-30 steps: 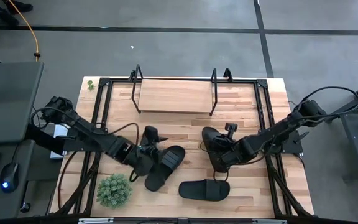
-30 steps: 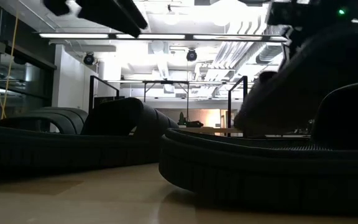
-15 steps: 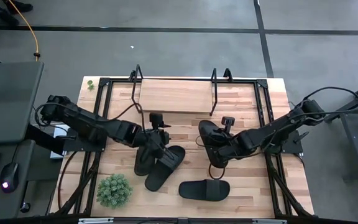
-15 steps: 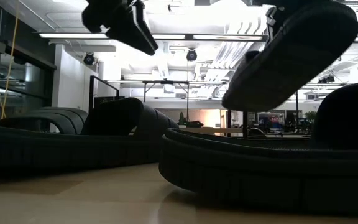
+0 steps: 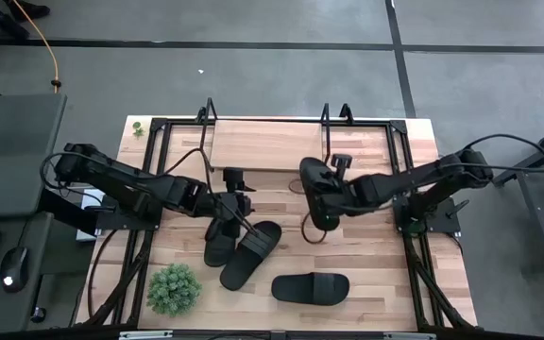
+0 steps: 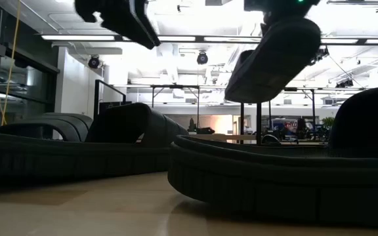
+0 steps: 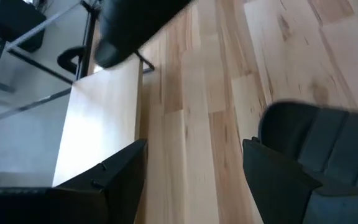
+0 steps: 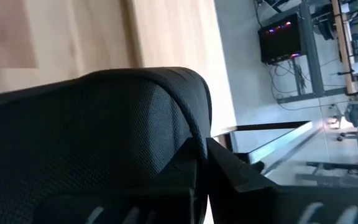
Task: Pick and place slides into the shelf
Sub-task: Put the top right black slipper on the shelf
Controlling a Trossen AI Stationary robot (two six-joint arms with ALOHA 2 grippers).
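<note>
One slide (image 5: 317,192) hangs clamped in right pincer (image 5: 332,186); left pincer (image 5: 232,200) seemingly open.

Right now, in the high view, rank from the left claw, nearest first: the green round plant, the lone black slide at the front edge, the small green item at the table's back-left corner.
From the left claw:
1. Green round plant, front-left.
2. Lone black slide, front centre; near-tie with the plant.
3. Small green item, back-left corner.

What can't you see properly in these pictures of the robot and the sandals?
- Right gripper fingers: the lifted slide it holds covers them in the high and right wrist views.
- Shelf board: in the low view, the near slides on the table block it.
- Slide strap ribbing: too small from above.
</note>
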